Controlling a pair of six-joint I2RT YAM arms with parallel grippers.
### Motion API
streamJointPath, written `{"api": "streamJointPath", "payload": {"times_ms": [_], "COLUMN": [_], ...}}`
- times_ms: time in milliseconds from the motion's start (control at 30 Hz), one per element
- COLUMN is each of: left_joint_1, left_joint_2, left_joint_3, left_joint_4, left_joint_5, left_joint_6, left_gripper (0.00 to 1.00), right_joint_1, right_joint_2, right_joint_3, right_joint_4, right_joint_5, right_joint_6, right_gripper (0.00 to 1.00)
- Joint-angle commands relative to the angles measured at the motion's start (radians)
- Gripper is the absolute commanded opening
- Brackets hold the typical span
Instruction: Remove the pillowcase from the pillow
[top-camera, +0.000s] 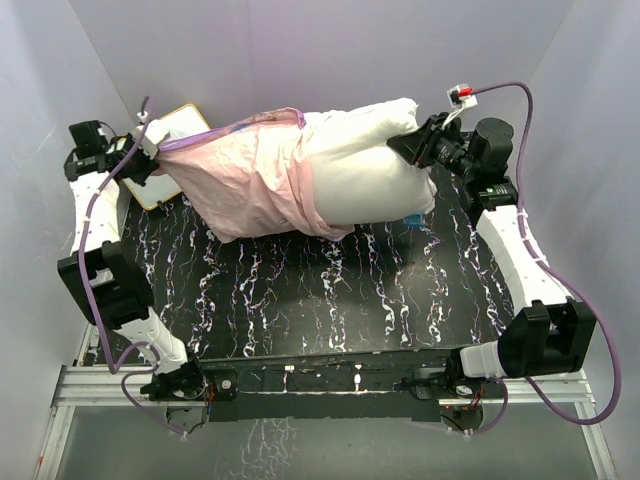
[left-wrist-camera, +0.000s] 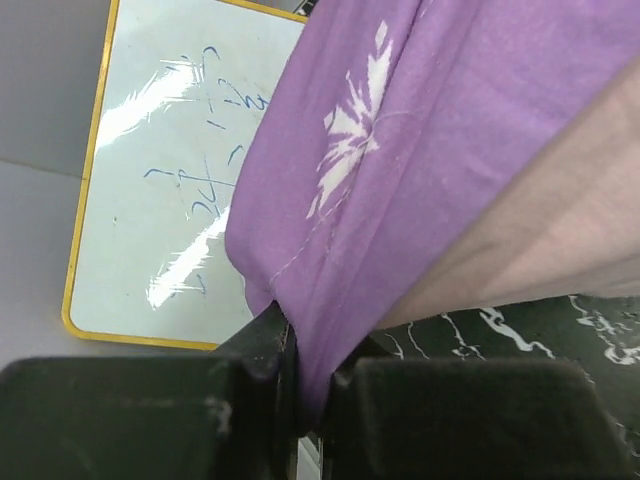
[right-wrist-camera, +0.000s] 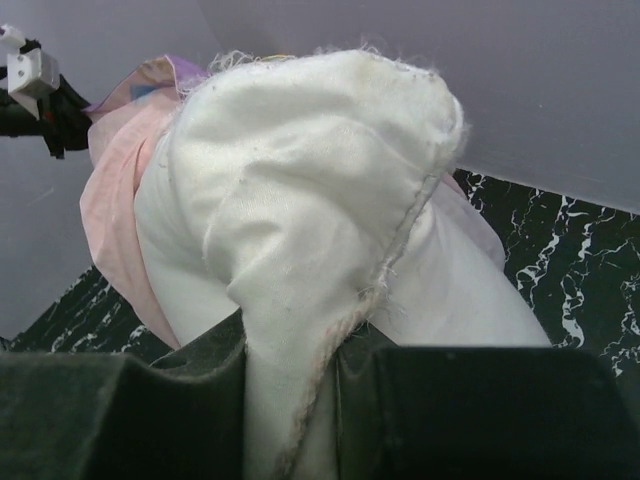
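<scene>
The pillowcase (top-camera: 250, 180) lies inside out, pale pink, over the left half of the white pillow (top-camera: 365, 165) at the back of the table. My left gripper (top-camera: 150, 152) is shut on the case's purple printed end (left-wrist-camera: 340, 180), its fingers (left-wrist-camera: 255, 390) clamped on the fabric. My right gripper (top-camera: 415, 143) is shut on the pillow's bare right corner (right-wrist-camera: 300, 250), with the frayed seam between the fingers (right-wrist-camera: 420, 400). The pillow's right half is uncovered. A small blue tag (top-camera: 412, 218) shows at its lower right edge.
A yellow-framed whiteboard (top-camera: 172, 150) lies at the back left under the left gripper; it also shows in the left wrist view (left-wrist-camera: 160, 180). The black marbled table (top-camera: 320, 300) extends to the front. Grey walls close in the back and both sides.
</scene>
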Motion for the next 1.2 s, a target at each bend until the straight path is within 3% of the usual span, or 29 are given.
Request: {"api": "streamJointPath", "payload": {"times_ms": [0, 167, 433, 667, 933, 1033, 1067, 1133, 1167], "left_joint_1": [0.184, 0.309, 0.455, 0.460, 0.471, 0.459, 0.431, 0.326, 0.264], "left_joint_2": [-0.116, -0.156, -0.099, -0.184, -0.188, -0.218, -0.233, -0.286, -0.321], "left_joint_3": [0.043, 0.075, 0.295, 0.124, 0.053, -0.002, -0.015, -0.063, -0.097], "left_joint_4": [0.019, -0.008, -0.173, -0.081, -0.082, -0.148, -0.214, -0.337, -0.392], "left_joint_5": [-0.015, 0.064, 0.142, 0.082, 0.010, 0.095, 0.135, 0.157, 0.163], "left_joint_6": [-0.101, -0.142, -0.176, -0.119, -0.051, -0.036, -0.013, 0.039, 0.071], "left_gripper": [0.00, 0.00, 0.00, 0.00, 0.00, 0.00, 0.11, 0.58, 0.77], "right_joint_1": [-0.108, -0.147, -0.148, -0.171, -0.254, -0.256, -0.254, -0.230, -0.213], "right_joint_2": [-0.116, -0.142, -0.135, -0.162, -0.195, -0.187, -0.176, -0.147, -0.130], "right_joint_3": [0.010, 0.026, 0.116, -0.049, -0.185, -0.187, -0.186, -0.194, -0.193], "right_joint_4": [0.176, 0.148, -0.077, -0.103, -0.094, -0.061, -0.057, -0.030, -0.031], "right_joint_5": [0.311, 0.455, 0.710, 0.856, 0.938, 0.826, 0.776, 0.707, 0.695], "right_joint_6": [0.150, 0.227, 0.147, 0.118, 0.185, 0.192, 0.206, 0.200, 0.179], "right_gripper": [0.08, 0.08, 0.08, 0.08, 0.08, 0.08, 0.08, 0.08, 0.08]}}
